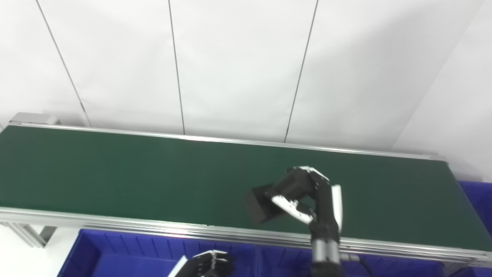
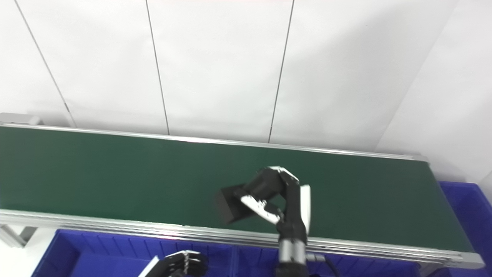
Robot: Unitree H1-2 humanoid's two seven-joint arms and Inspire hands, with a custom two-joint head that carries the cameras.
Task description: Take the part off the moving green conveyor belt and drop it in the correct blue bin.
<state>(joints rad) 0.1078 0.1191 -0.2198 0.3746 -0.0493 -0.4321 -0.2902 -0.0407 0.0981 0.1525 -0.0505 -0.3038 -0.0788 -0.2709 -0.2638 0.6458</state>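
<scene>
Over the belt (image 1: 134, 173), right hand (image 1: 307, 196) grips part (image 1: 261, 206).

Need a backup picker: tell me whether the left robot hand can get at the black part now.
Probably not: the right robot hand already grips the black part, while the left robot hand sits low over the blue bin.

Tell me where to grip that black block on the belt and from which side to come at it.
Grip the black block across its two broad flat faces, coming from the right and above, as the right hand does now. It looks boxy and tilted, so opposed flat sides likely give fingers and thumb the surest seat; blur hides finer detail.
</scene>
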